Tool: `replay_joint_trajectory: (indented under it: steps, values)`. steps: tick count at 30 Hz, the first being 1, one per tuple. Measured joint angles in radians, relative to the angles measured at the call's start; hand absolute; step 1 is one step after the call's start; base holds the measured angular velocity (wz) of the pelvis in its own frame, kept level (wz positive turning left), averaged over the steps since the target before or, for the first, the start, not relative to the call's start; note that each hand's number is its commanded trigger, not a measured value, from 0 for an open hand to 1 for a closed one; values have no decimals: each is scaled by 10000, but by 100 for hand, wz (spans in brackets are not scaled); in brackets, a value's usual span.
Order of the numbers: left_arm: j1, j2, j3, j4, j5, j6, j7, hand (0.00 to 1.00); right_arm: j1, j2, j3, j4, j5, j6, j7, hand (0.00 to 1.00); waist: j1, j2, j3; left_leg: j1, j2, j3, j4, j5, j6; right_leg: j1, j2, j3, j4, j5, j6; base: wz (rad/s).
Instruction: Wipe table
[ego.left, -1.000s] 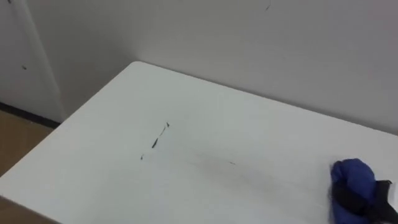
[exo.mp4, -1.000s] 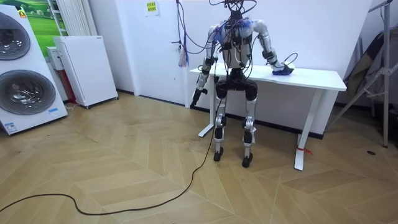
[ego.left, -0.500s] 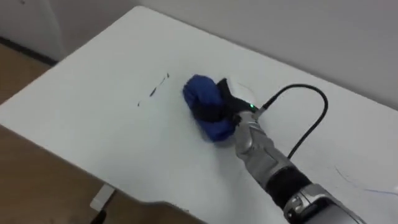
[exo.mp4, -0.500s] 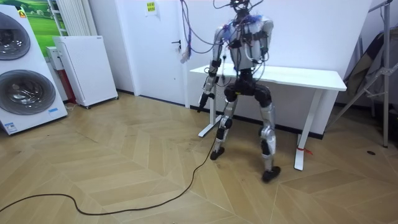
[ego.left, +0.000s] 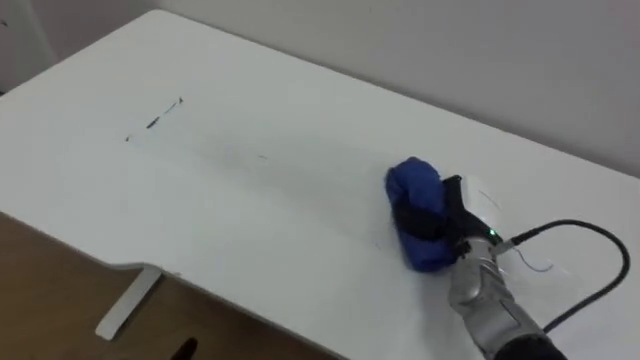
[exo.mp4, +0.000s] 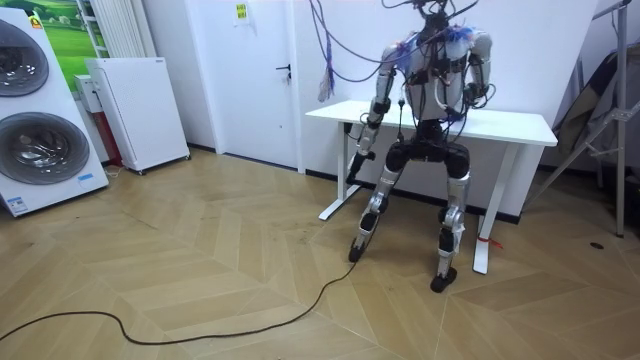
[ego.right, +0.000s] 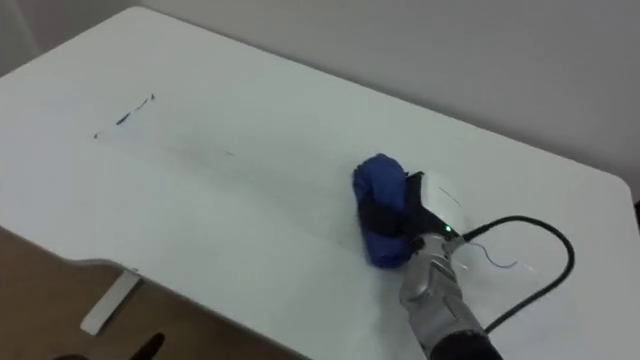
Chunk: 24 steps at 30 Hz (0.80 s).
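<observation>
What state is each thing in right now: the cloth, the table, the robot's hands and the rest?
blue cloth, bunched up, pressed on the table.
right hand, curled round the blue cloth.
table, white top, marked.
dark marks, not wiped off, well to the cloth's left, apart from it.
left hand, hanging by the robot's side, off the table.
door, closed.

Open tabletop (ego.left: 250, 200) left of cloth (ego.left: 410, 180)

Soft blue cloth (ego.left: 410, 185) lies bunched on the smooth matt white table (ego.left: 250, 200), above a glossy wood floor (exo.mp4: 200, 250)
</observation>
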Motion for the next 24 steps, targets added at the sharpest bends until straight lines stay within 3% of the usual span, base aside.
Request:
replay_joint_trajectory:
  steps: [2,3,5,7,9,10,11,13,14,15,17,18,22,24]
  values:
    - [159,-74,8,-49,-46,263,112,0,-188,37,290,-356,-202,229,528,100,89,42,15,36,-376,74,18,-147,59,-90,189,262,-279,262,-308,-33]
    - [205,-100,7,-68,-46,314,124,0,-208,34,292,-356,-244,212,563,100,129,69,12,71,-515,87,9,-236,86,-76,233,331,-416,365,-350,-32]
    - [606,-127,-1,-389,-323,430,270,0,-303,-80,303,-420,-280,99,715,100,102,234,43,246,-1088,224,-219,-485,239,-30,316,547,-884,653,-384,-28]
    - [942,-115,7,-643,-569,470,448,0,-167,-284,238,-296,-280,-179,504,100,-122,389,40,397,-1339,171,-572,-497,265,67,314,573,-1135,773,-345,1]
    - [1284,-100,173,-631,-610,397,553,0,236,-554,-29,-13,-509,-628,-68,100,-512,540,7,533,-1484,-65,-723,-493,311,335,285,596,-1397,832,-274,29]
    - [1569,-62,441,-653,-575,321,587,0,779,-814,-486,75,-585,-1028,-616,100,-942,547,-27,595,-1622,-145,-804,-460,394,588,219,599,-1592,829,-191,57]
    - [1859,-57,816,-741,-471,257,616,0,1420,-1093,-1169,84,-564,-1383,-1165,100,-1261,502,-55,685,-1777,-145,-874,-426,463,775,98,632,-1727,817,-84,51]
    - [2229,-40,1292,-742,-371,252,631,0,2332,-1365,-2399,193,-459,-1729,-1989,100,-1677,436,-74,834,-1984,-147,-923,-439,569,1070,-46,678,-1991,884,67,20]
    - [2365,0,1691,-803,-370,254,624,0,3019,-1547,-3047,207,-44,-1903,-2488,100,-1914,331,-147,868,-2107,-146,-923,-474,636,1227,-121,715,-2172,929,159,25]
    - [2466,101,2006,-985,-331,242,622,0,3696,-1687,-3636,249,401,-2010,-2744,100,-2122,173,-229,922,-2200,-148,-920,-531,746,1421,-138,849,-2354,961,222,25]
    - [2515,319,2432,-1131,-172,83,643,0,4359,-1706,-4491,634,897,-2155,-2875,100,-2289,-77,-281,1088,-2281,-137,-890,-631,879,1670,-205,891,-2459,969,298,9]
    - [2496,400,2579,-1219,-110,25,707,0,4663,-1792,-4859,863,1249,-2208,-2917,100,-2377,-195,-269,1155,-2303,-108,-816,-752,915,1741,-232,946,-2445,965,334,-8]
    - [2461,410,2443,-1184,50,-274,862,0,5054,-2299,-5075,1434,1980,-2255,-2789,100,-2345,-189,-278,1230,-2305,-112,-407,-1223,1014,1908,-204,1316,-2378,1049,436,-27]
    - [2462,342,2402,-1176,26,-323,957,0,4997,-2330,-5066,1397,2091,-2106,-2588,100,-2283,-150,-276,1253,-2287,-217,-260,-1353,1045,1883,-151,1273,-2257,1112,421,-27]
